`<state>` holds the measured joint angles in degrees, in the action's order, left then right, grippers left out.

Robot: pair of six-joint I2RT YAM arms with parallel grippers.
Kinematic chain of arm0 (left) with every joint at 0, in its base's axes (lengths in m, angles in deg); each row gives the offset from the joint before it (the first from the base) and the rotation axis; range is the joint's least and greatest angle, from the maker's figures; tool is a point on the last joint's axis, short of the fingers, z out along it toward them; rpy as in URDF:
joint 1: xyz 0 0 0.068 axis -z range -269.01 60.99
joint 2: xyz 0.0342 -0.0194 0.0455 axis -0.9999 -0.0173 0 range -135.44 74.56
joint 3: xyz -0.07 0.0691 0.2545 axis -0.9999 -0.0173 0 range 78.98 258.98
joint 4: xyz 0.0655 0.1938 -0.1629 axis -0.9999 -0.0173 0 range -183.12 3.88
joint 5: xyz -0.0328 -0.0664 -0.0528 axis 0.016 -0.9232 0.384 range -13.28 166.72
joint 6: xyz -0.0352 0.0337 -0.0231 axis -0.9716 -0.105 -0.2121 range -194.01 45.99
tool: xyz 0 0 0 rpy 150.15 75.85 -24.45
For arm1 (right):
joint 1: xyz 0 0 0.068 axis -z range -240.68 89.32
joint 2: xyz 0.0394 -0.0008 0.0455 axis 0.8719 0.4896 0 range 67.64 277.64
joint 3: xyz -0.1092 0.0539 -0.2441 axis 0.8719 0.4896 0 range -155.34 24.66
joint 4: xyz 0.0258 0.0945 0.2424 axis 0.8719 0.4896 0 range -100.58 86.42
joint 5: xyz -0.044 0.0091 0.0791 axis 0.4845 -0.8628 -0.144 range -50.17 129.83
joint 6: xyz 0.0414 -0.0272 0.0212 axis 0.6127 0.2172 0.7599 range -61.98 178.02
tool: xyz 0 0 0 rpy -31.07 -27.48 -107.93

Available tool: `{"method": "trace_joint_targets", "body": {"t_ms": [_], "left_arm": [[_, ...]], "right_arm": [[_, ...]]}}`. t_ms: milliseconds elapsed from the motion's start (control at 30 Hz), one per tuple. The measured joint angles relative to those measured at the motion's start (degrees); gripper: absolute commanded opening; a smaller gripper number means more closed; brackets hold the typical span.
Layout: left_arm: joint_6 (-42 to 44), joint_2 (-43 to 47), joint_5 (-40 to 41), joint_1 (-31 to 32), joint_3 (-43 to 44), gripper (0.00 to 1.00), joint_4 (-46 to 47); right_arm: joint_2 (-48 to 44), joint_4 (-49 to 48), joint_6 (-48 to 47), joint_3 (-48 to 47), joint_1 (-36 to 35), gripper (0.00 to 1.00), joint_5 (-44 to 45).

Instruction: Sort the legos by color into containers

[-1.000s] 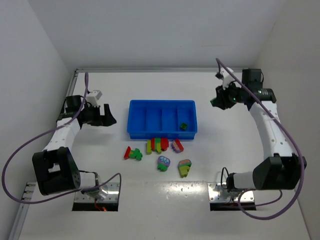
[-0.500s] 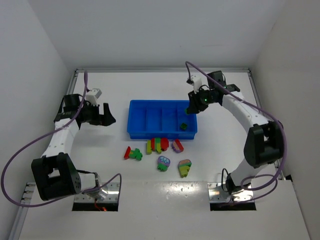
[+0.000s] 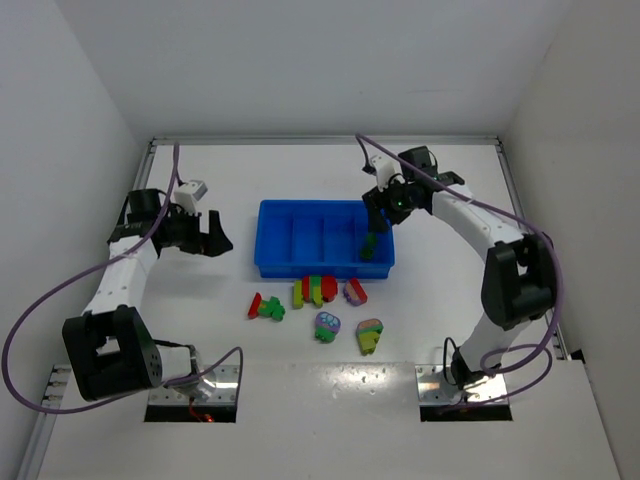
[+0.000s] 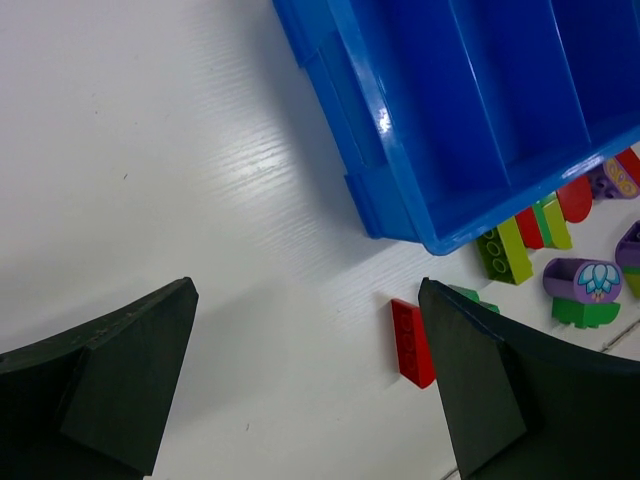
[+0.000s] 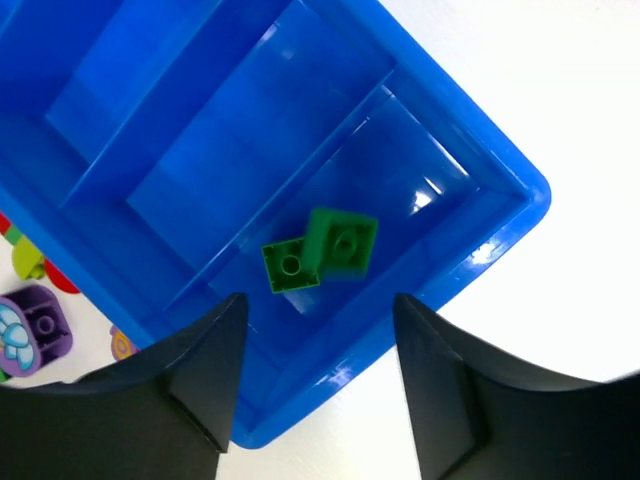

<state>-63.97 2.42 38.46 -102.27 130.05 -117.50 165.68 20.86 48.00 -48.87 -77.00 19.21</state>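
The blue tray (image 3: 300, 268) holds four narrow containers side by side. In the right wrist view two green legos (image 5: 291, 266) (image 5: 343, 243) sit together in the end compartment, one overlapping the other's corner. My right gripper (image 3: 373, 217) (image 5: 318, 302) hovers over that compartment, open and empty. In front of the tray lie a red brick (image 3: 255, 305) (image 4: 412, 343), a green one (image 3: 272, 310), a yellow-green and red cluster (image 3: 315, 290), and purple clusters (image 3: 327, 325) (image 3: 355, 291). My left gripper (image 3: 212, 235) (image 4: 307, 290) is open over bare table left of the tray (image 4: 400, 130).
A pink and yellow-green cluster (image 3: 369, 335) lies nearest the arm bases. White walls close in the table on the left, right and back. A white camera with a cable sticks up by the left wrist.
My right arm swung left from the table's right side to above the tray's right compartment and opened. The green brick it carried is now in the compartment beside the other. The left arm barely moved.
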Motion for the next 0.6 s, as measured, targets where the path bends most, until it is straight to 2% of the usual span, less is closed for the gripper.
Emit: {"method": "trace_joint_targets", "body": {"t_ms": [67, 233, 433, 567, 600], "left_arm": [[1.31, -0.02, -0.48, 0.00, 0.44, 1.00, -0.96], [7.34, -0.07, -2.12, 0.15, 3.10, 1.00, -5.25], [30.23, -0.17, -1.60, 4.00, 9.11, 0.98, -19.67], [47.50, -1.22, 0.70, 6.38, 9.68, 0.94, -31.91], [49.46, -1.70, 0.94, 6.51, 9.66, 0.94, -33.22]], "right_arm": [[0.00, -0.13, 0.00, 0.09, -0.42, 0.72, 0.74], [-0.35, -0.33, -0.02, 0.85, -0.79, 0.73, 0.87], [-7.41, 1.33, -0.02, 1.53, -0.74, 0.73, -1.42], [-15.39, 2.08, -0.02, 2.29, -0.59, 0.75, -3.06], [-17.29, 2.27, -0.02, 2.80, -0.59, 0.75, -3.45]]}}
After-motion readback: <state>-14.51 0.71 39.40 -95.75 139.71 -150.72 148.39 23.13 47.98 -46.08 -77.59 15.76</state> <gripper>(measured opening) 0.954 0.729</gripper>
